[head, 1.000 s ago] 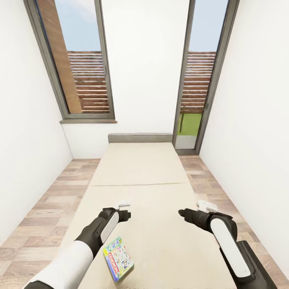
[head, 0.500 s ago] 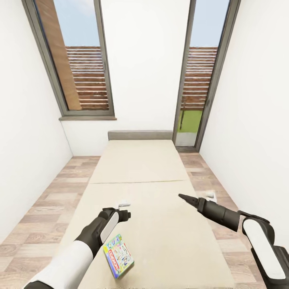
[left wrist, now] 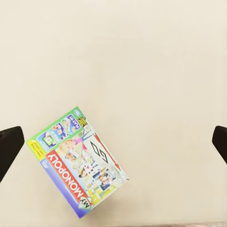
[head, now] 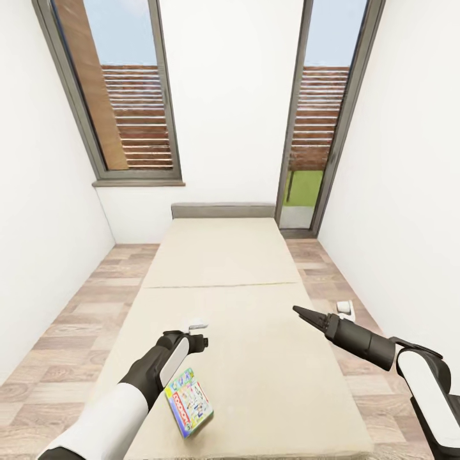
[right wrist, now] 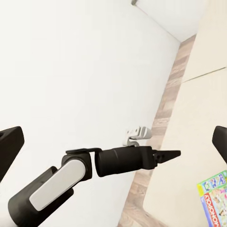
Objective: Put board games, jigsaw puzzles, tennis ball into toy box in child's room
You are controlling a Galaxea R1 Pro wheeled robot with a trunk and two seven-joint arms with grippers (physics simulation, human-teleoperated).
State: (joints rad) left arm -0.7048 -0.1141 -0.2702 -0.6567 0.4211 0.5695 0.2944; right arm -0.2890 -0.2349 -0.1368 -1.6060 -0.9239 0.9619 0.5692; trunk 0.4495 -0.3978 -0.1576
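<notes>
Since the earlier head frames your right arm has swung out toward the right edge of the frame and stretched forward; the left arm and the game have not shifted.

Right gripper [head: 305, 313]: fingers spread wide open, over the bed [head: 223, 255] at right centre of the head frame.

Left gripper [head: 198, 337]: in its wrist view both fingertips sit at the far left and right edges, so spread wide, nothing between them.

Board game [head: 188, 402]: lies flat on the mattress near the foot end, lower centre-left of the head frame, just beside the left forearm, well apart from the right gripper. In the left wrist view [left wrist: 78, 161] its long axis runs diagonally, upper left to lower right, skew to the finger line.

Judgement: your left arm is nearer; rotate the wrist before closing.
</notes>
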